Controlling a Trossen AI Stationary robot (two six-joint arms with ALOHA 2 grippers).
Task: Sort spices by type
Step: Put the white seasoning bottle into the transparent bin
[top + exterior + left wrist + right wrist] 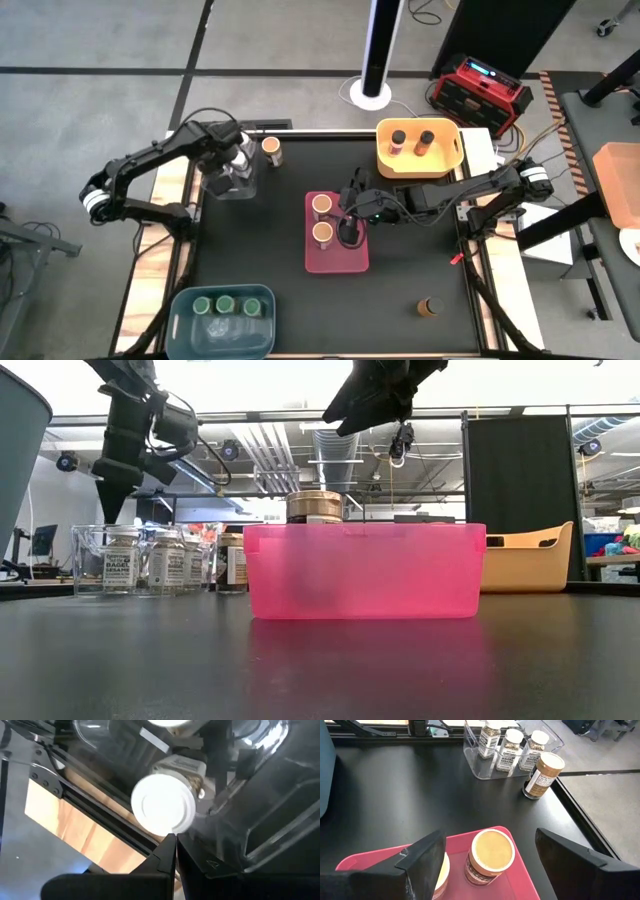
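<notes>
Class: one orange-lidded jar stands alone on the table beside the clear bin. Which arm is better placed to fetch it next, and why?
Left, probably. The left gripper hangs shut over the clear bin, right beside the lone jar. The right gripper is open over the pink bin, farther off.

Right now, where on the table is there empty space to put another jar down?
The widest bare patch lies between the clear bin, the pink bin and the blue bin. Another runs from the pink bin to the lone dark-lidded jar. It is crowded around the pink bin, where the right pincer hovers.
</notes>
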